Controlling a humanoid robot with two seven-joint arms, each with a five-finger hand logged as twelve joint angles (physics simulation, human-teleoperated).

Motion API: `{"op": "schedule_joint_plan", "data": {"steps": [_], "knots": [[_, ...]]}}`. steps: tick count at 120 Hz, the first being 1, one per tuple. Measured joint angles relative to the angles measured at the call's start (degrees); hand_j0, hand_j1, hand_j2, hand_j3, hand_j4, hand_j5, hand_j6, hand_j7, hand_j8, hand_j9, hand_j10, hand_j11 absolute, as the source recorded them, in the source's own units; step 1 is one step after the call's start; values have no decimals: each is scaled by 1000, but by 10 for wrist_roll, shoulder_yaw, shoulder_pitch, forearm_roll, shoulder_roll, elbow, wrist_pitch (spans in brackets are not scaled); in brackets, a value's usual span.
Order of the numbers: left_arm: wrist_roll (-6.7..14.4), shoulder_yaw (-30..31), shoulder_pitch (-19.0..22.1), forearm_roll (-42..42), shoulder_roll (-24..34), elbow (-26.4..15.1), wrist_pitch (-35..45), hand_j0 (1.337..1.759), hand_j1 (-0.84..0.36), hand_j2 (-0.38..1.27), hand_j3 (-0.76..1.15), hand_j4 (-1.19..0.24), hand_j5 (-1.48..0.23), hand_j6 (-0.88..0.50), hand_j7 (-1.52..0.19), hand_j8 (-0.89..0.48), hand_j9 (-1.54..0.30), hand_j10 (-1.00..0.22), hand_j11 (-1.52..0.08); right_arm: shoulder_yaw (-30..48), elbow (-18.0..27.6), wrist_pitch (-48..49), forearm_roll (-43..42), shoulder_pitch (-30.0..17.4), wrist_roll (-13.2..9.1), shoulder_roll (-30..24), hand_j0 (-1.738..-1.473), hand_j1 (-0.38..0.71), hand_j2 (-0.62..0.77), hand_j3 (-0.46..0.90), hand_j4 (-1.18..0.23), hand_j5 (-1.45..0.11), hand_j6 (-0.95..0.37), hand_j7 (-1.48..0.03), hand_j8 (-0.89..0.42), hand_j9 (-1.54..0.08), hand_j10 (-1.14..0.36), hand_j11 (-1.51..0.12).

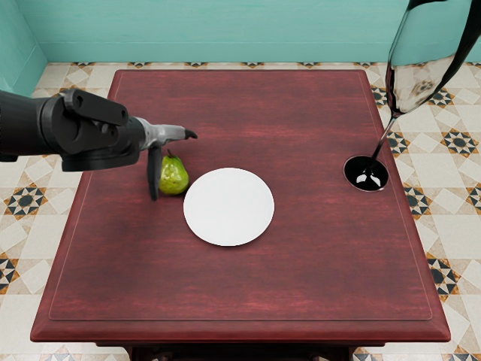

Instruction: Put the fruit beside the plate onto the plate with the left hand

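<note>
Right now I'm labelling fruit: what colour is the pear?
The pear is yellow-green, clearest in head view.

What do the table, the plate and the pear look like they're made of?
Table: seems to be wood stained dark red, going by the streaky grain, with a low satin sheen.
Plate: plain flat white with no highlights; it could be ceramic or plastic, the look leaves that open.
Pear: looks like fruit skin, yellow-green with a soft shine.

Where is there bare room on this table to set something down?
Bare: the strip between plate and near table edge, the whole back half, and the gap between plate and black glossy base. Crowded: the plate's left, where pear and left hand sit.
</note>
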Motion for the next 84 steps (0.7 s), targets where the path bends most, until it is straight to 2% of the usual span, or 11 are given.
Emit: {"op": "schedule_joint_plan", "data": {"steps": [84], "knots": [[4, -10, 21, -2, -17, 14, 20, 1658, 215, 23, 0, -113, -146, -113, -146, -113, -146, -112, -146, 0, 0, 0, 0, 0, 0, 0, -1658, -349, 0, 0, 0, 0, -1, 0, 0, 0, 0, 0]]}}
